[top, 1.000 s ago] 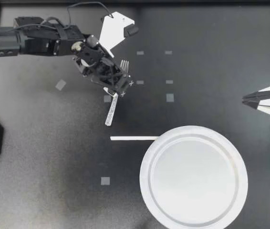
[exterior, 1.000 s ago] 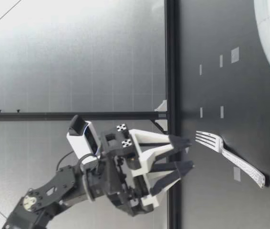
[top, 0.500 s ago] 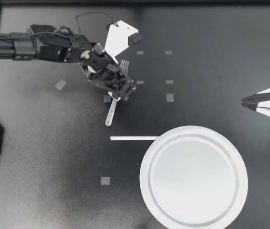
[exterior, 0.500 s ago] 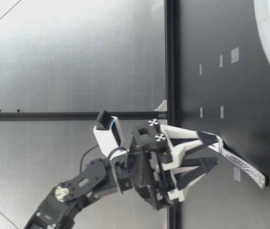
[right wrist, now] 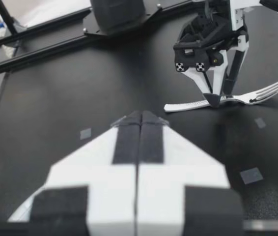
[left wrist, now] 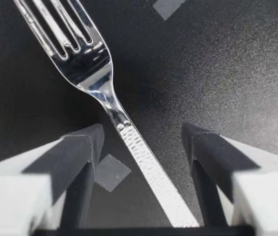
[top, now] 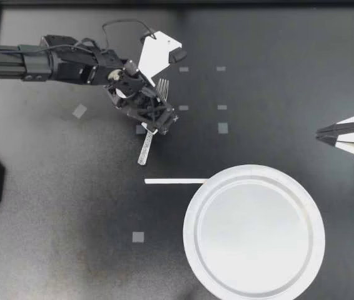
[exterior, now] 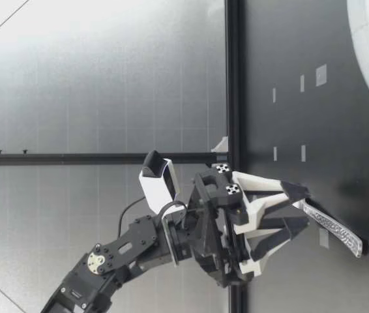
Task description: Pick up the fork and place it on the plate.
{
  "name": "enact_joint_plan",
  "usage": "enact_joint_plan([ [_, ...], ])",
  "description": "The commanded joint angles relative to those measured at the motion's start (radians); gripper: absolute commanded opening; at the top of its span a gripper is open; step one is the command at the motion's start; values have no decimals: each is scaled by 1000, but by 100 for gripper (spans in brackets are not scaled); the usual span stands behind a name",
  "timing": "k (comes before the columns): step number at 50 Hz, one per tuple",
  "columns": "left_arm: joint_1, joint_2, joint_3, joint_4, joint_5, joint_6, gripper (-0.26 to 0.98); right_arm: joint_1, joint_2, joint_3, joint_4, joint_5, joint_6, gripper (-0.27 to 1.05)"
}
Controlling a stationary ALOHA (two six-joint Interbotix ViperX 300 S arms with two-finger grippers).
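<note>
Astride fork [top: 144,151] handle, left claw [top: 157,120] open, no contact; tines pt away fr plate [top: 192,206], handle end twd it

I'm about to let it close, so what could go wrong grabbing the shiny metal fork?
1. The shiny metal fork lies slanted between my left gripper's open fingers; closing may twist it.
2. It lies flat on the black table, so the fingers may slip over it.
3. Gripped near the neck, its handle may sag back onto the black table.
</note>
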Motion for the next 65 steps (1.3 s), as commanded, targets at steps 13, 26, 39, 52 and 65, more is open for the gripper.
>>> enact_joint_plan([
  [13, 3, -2, -21, 5, -5, 2, 55, -5, 5, 2, 0, -34, 2, -6],
  [26, 3, 0, -32, 32, -5, -3, 45, -5, 5, 18, 0, -41, 3, -6],
  [39, 5, 3, -44, 61, -3, -5, 14, -5, 5, 32, 0, -55, 3, -6],
  [52, 3, -8, -44, 86, 31, -2, 3, -3, 5, 32, -2, -57, 2, -6],
  [65, -2, -124, -83, 121, 52, 58, 3, -3, 5, 26, -2, -64, 0, -6],
])
